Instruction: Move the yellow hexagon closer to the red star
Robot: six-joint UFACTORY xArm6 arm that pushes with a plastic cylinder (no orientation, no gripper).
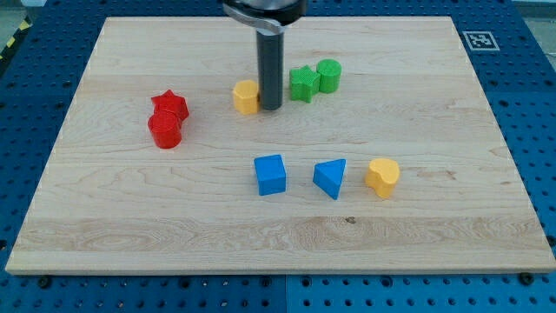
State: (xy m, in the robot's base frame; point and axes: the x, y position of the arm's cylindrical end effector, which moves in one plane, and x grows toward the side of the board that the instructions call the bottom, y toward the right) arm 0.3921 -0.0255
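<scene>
No hand here: my tip (270, 107) touches the yellow hexagon (247, 96) on its right; the red star (170, 106) lies further left.

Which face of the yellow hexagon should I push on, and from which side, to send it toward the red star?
Push its face on the view's right. The red star block lies to the view's left of the yellow hexagon block, nearly level with it. My tip already sits at that right face, seemingly touching, so a leftward slide should likely work.
</scene>
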